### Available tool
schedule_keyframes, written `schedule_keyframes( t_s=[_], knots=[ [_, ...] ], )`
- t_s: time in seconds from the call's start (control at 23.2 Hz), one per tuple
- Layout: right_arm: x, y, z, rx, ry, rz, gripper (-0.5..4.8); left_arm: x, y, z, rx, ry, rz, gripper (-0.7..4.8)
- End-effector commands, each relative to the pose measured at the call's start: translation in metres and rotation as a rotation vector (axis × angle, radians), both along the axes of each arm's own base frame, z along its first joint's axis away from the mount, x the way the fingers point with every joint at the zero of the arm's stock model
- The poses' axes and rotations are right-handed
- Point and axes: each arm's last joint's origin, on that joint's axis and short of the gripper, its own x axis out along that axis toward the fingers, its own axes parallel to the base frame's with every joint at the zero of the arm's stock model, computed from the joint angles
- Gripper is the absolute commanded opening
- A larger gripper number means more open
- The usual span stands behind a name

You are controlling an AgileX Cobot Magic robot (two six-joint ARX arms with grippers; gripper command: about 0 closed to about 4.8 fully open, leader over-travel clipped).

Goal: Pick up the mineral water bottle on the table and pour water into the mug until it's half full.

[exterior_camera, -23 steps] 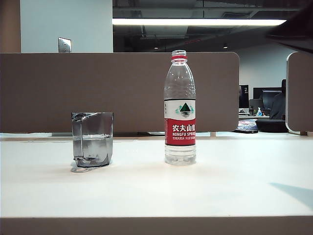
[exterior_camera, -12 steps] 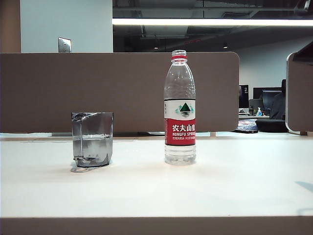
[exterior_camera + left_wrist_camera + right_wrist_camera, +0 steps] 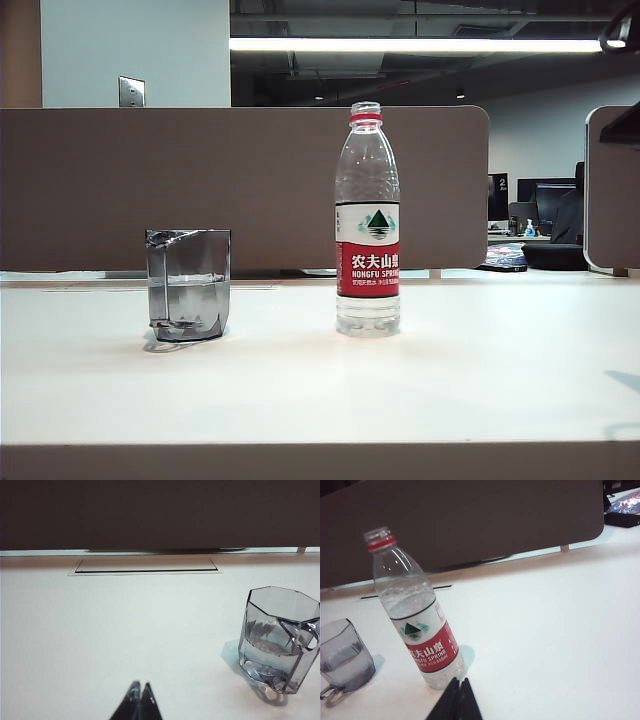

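Exterior view: the mineral water bottle (image 3: 368, 220) stands upright and uncapped on the white worktop (image 3: 480, 370), right of centre, with water (image 3: 368, 314) reaching just above its label. The mug (image 3: 188, 284), a smoky-grey faceted tumbler, stands upright to the bottle's left, well apart from it, and holds water to roughly half its height. A brown partition (image 3: 200, 180) runs behind both. Neither hand touches either object; only a dark piece of an arm (image 3: 620, 30) shows at the upper right corner.

Left wrist view: the left hand (image 3: 139, 694) sits low over bare worktop with its two dark fingertips pressed together, holding nothing. The mug (image 3: 279, 639) stands near it to one side, its handle (image 3: 306, 636) facing the camera. A rectangular cover plate (image 3: 147, 565) lies flush in the worktop by the partition.

Right wrist view: the right hand (image 3: 458, 686) has its fingertips closed together and is empty, held well away from the bottle (image 3: 415, 615). The view is tilted, so the bottle appears to lean. The mug (image 3: 344, 656) appears to the left of the bottle.
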Motion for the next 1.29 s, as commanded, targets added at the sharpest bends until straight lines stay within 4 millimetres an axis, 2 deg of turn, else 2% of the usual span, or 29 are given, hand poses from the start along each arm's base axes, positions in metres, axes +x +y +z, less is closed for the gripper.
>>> schedule_keyframes(
  t_s=[0.04,0.26,0.35,0.43,0.52,0.6,0.91,1.12,1.29],
  knots=[
    [0.0,0.0,0.003,0.009,-0.016,-0.001,-0.06,0.0,0.0,0.002,0.0,-0.01,-0.003,-0.05],
    [0.0,0.0,0.002,-0.004,-0.014,-0.001,-0.06,0.0,0.0,0.002,0.0,-0.01,-0.003,-0.05],
    [-0.001,-0.003,0.002,-0.12,-0.036,-0.029,-0.06,0.0,0.0,0.002,0.0,-0.01,-0.003,-0.05],
    [-0.004,-0.008,0.003,-0.132,-0.039,-0.038,-0.06,0.0,0.0,0.002,0.0,-0.01,-0.003,-0.05],
    [-0.01,-0.021,0.004,-0.13,-0.042,-0.108,-0.06,0.0,0.0,0.002,0.0,-0.01,-0.003,-0.05],
    [-0.015,-0.037,0.006,-0.124,-0.05,-0.255,-0.06,0.0,0.0,0.002,0.0,-0.01,-0.003,-0.05],
    [-0.025,-0.057,0.009,-0.112,-0.095,-0.447,-0.06,0.0,0.0,0.002,0.0,-0.01,-0.003,-0.05],
    [-0.025,-0.064,0.004,-0.114,-0.097,-0.509,-0.06,0.0,0.0,0.002,0.0,-0.01,-0.003,-0.05],
    [-0.023,-0.061,-0.006,-0.151,-0.051,-0.4,-0.06,0.0,0.0,0.002,0.0,-0.01,-0.003,-0.05]
  ],
)
